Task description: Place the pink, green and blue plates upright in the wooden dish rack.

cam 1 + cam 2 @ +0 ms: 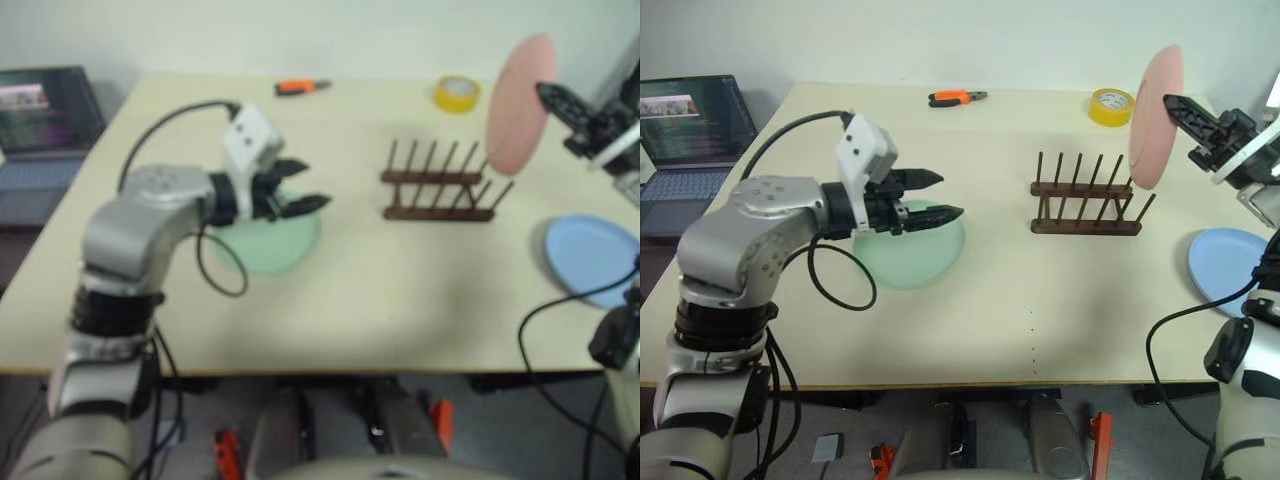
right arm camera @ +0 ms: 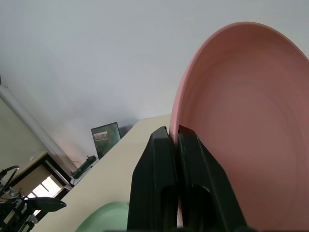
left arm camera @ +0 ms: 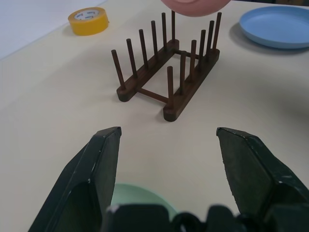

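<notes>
In the left eye view, the left claw (image 1: 300, 190) hangs over the round mint green plate (image 1: 270, 245), which lies flat on the pale beige table (image 1: 380, 300); its two black fingers stand wide apart and hold nothing. To the right, the small dark brown wooden dish rack (image 1: 440, 185) stands on the table with its thin pegs upright and all slots free. The right claw (image 1: 555, 100) grips the round pale pink plate (image 1: 520, 100) by its rim and holds it on edge in the air, above and just behind the right end of the rack. The round light blue plate (image 1: 590, 255) lies flat near the right edge of the table. In the right eye view, a yellow tape roll (image 1: 1111, 106) and orange-handled pliers (image 1: 957, 97) lie at the far side of the table, and an open laptop (image 1: 690, 125) stands off the table's left side. In the left wrist view, the two fingers are spread wide with only table between them, the green plate's edge shows just under them, and the rack stands ahead, well apart. In the right wrist view, the two fingers (image 2: 159, 183) are pressed close together on the rim of the pink plate.
</notes>
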